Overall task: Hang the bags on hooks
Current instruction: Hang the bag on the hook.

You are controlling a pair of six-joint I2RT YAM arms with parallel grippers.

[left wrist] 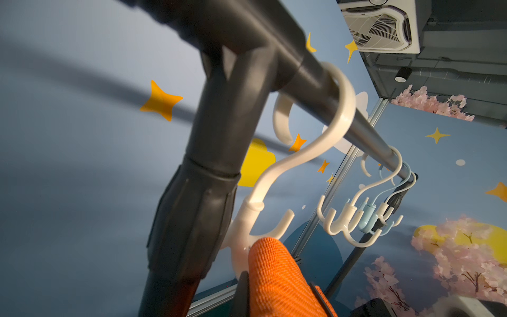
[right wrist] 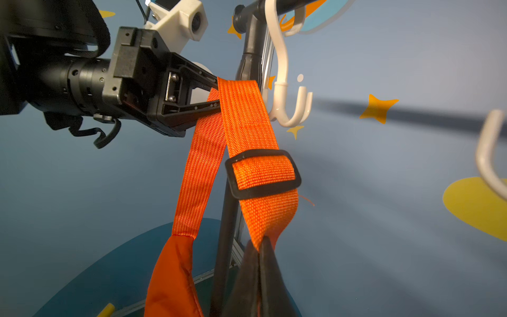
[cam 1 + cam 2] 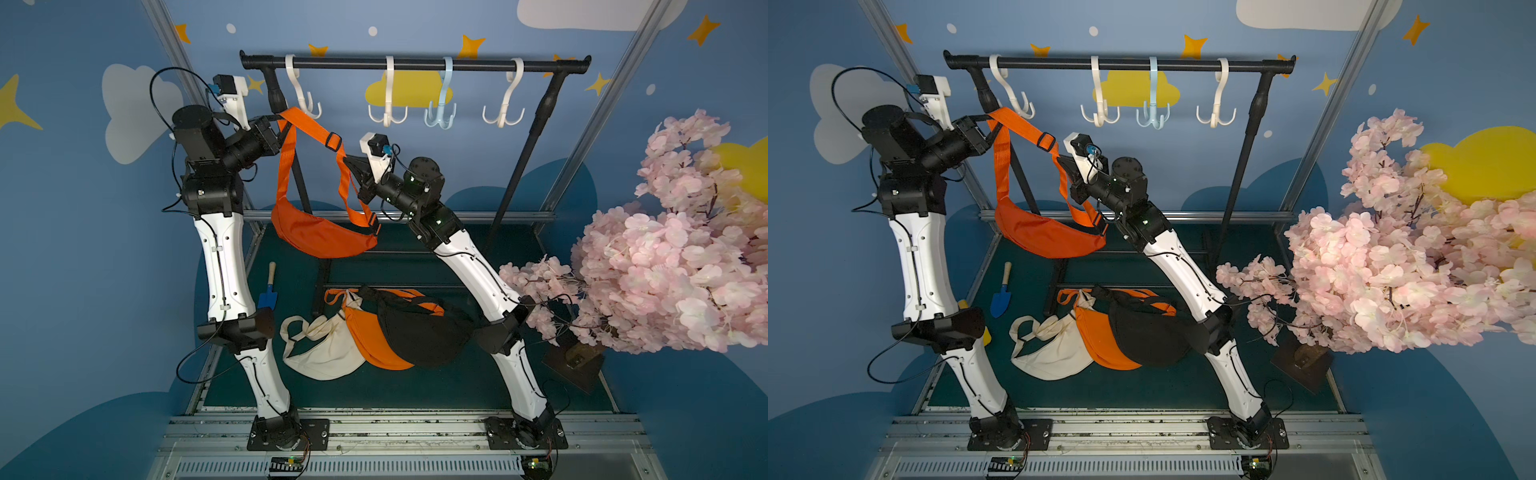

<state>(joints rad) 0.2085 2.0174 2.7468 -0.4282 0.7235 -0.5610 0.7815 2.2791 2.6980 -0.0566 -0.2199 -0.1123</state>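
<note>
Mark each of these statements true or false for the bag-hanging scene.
1. The left tool and the right tool are both shut on the orange strap. True.
2. The strap already hangs on a hook. False: it is on no prong yet. The left tool holds it close to the leftmost white hook.
3. All four hooks are white. False: the rail carries three white hooks and one light blue hook.
4. A cream bag, an orange bag and a black bag lie on the mat. True.
5. A red trowel lies on the mat. False: the trowel has a blue blade.
</note>
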